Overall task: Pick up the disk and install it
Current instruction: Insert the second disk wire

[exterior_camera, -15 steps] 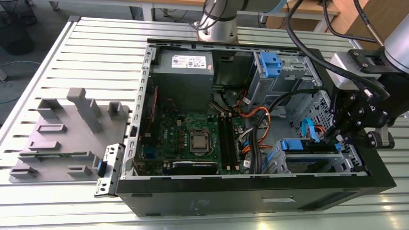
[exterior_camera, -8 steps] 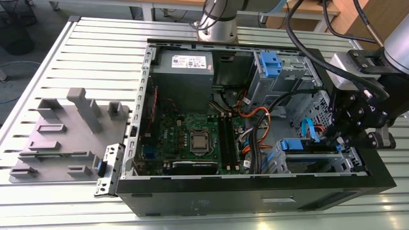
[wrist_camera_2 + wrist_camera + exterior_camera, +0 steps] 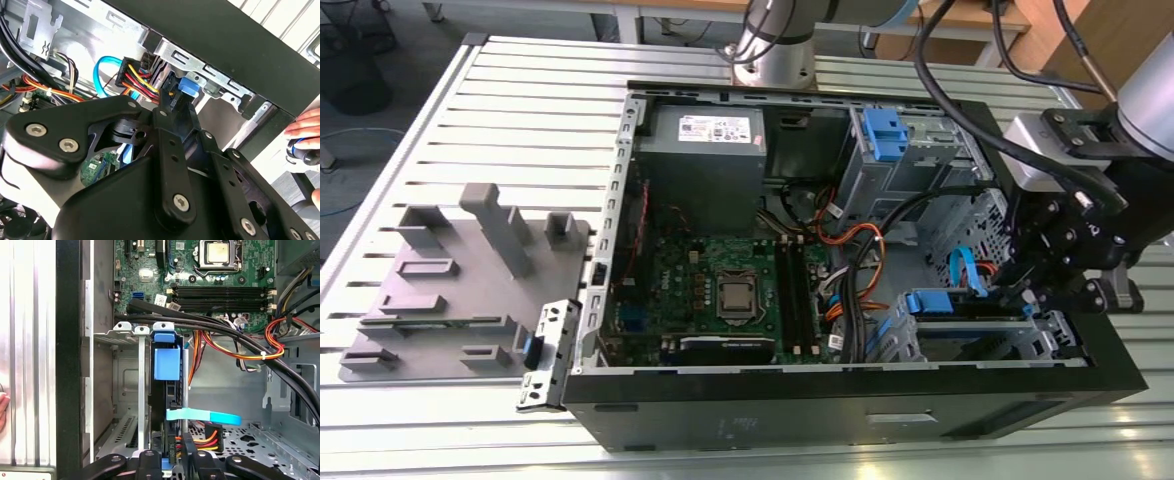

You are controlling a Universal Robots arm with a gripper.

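A slatted metal table (image 3: 480,100) carries an open black computer case (image 3: 854,420), its grey power supply (image 3: 707,165) bearing a white sticker (image 3: 716,128) (print too small to read). In the first wrist view the disk (image 3: 172,396), edge-on with a blue plastic carrier tab (image 3: 167,363), stands in the corner drive bay (image 3: 125,385), the gripper (image 3: 171,462) clamped narrowly on its end.
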